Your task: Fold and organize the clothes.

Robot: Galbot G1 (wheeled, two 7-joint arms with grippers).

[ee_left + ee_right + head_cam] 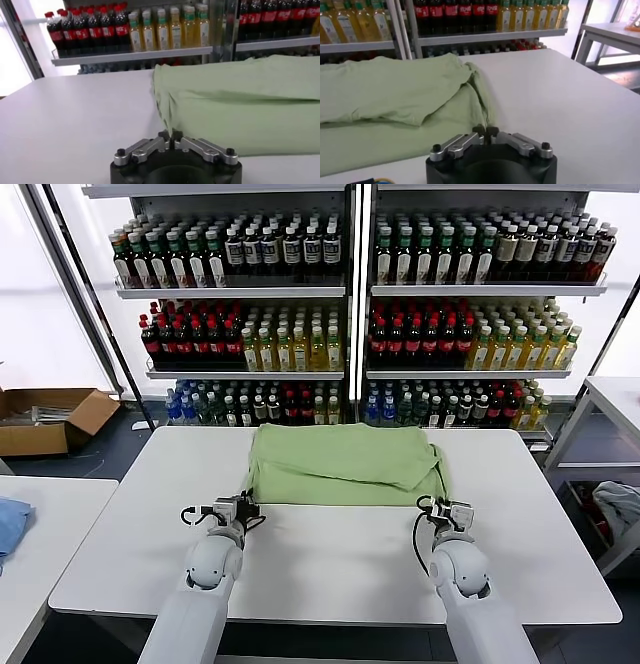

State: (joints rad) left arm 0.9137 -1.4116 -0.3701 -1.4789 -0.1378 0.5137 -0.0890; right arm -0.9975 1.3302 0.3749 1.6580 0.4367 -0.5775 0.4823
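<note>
A green shirt is lying on the white table [330,564]. The left gripper [246,506] and right gripper [432,506] are pinching the shirt's near corners tight, probably for folding.

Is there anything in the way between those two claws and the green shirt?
Nothing visible. The left gripper sits at the near left corner of the shirt, the right gripper at the near right corner. Each one's fingers look closed on the cloth edge, with only bare table around.

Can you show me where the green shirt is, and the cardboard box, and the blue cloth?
green shirt [345,464], head view, middle of the folded top layer.
cardboard box [50,429], head view, its front wall, on the floor.
blue cloth [10,522], head view, the part showing on the side table.
</note>
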